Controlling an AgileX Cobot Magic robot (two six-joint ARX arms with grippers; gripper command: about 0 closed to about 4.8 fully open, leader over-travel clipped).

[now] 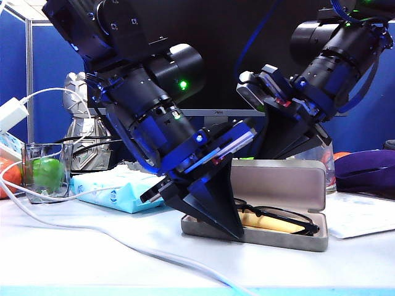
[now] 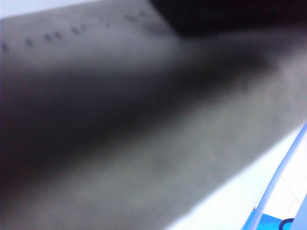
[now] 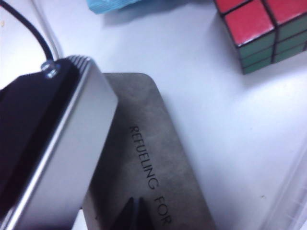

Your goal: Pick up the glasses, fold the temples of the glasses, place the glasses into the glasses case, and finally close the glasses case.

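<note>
In the open glasses case (image 1: 281,185) on the counter (image 1: 92,246): glasses (image 1: 278,216) folded, laid inside | my left tool (image 1: 231,229) closed, empty, at the case's near end | my right tool (image 3: 136,211) behind the lid, pinched shut | still to do: close lid.

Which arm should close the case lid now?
Probably right: the right gripper sits behind the upright lid of the glasses case, glasses inside. The left gripper, shut, rests at the base's front end.

Low front camera; wrist cameras close (left blurred) over glasses case (image 1: 281,185).

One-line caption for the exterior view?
Glasses lie in the open glasses case; left gripper shut at its end, right gripper behind lid.
</note>
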